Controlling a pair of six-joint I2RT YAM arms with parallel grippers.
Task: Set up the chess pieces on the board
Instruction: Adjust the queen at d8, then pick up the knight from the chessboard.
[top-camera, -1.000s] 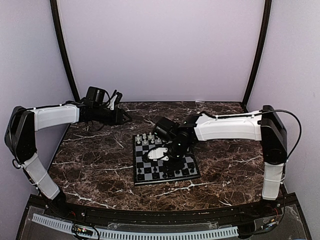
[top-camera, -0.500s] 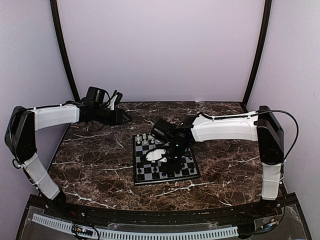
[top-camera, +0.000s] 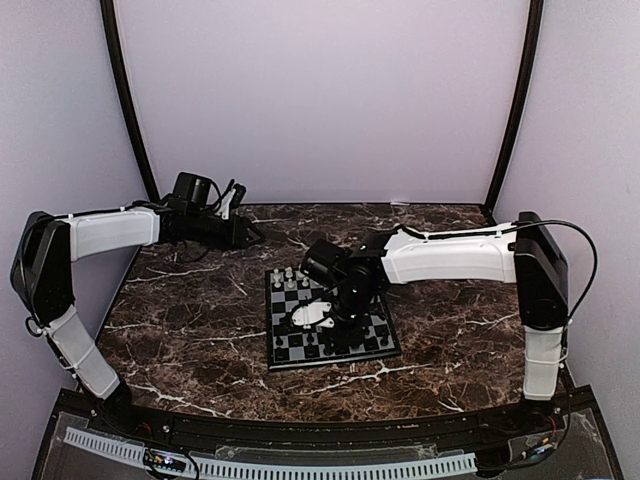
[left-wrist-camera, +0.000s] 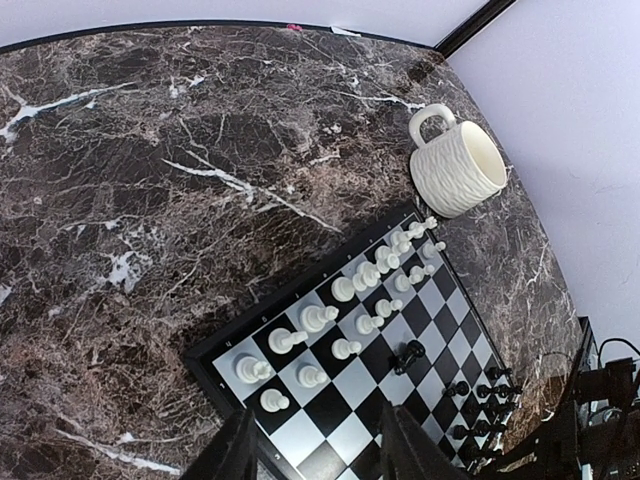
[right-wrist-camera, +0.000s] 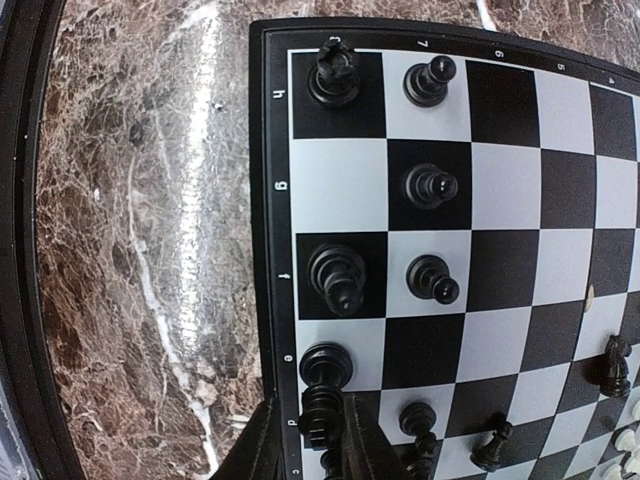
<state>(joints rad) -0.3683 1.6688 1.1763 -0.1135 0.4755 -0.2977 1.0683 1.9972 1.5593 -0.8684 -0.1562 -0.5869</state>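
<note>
The board (top-camera: 272, 358) lies mid-table. White chess pieces (left-wrist-camera: 345, 290) stand in two rows along its far side, black chess pieces (right-wrist-camera: 335, 275) along its near side. One black knight (left-wrist-camera: 408, 355) stands alone toward the middle. My right gripper (right-wrist-camera: 310, 435) hangs low over the black back row (top-camera: 345, 315), its fingers closed against a tall black piece (right-wrist-camera: 320, 412) next to the board's border (right-wrist-camera: 270, 200). My left gripper (left-wrist-camera: 318, 445) hovers open and empty, high over the table's far left (top-camera: 250, 235), away from the board (left-wrist-camera: 300, 283).
A cream ribbed mug (left-wrist-camera: 455, 168) stands on the dark marble just past the board's corner by the white pieces. Curved black frame posts (top-camera: 125, 100) rise at both back corners.
My right gripper has closed on the black piece and its arm has shifted slightly left. The left arm has not moved.
</note>
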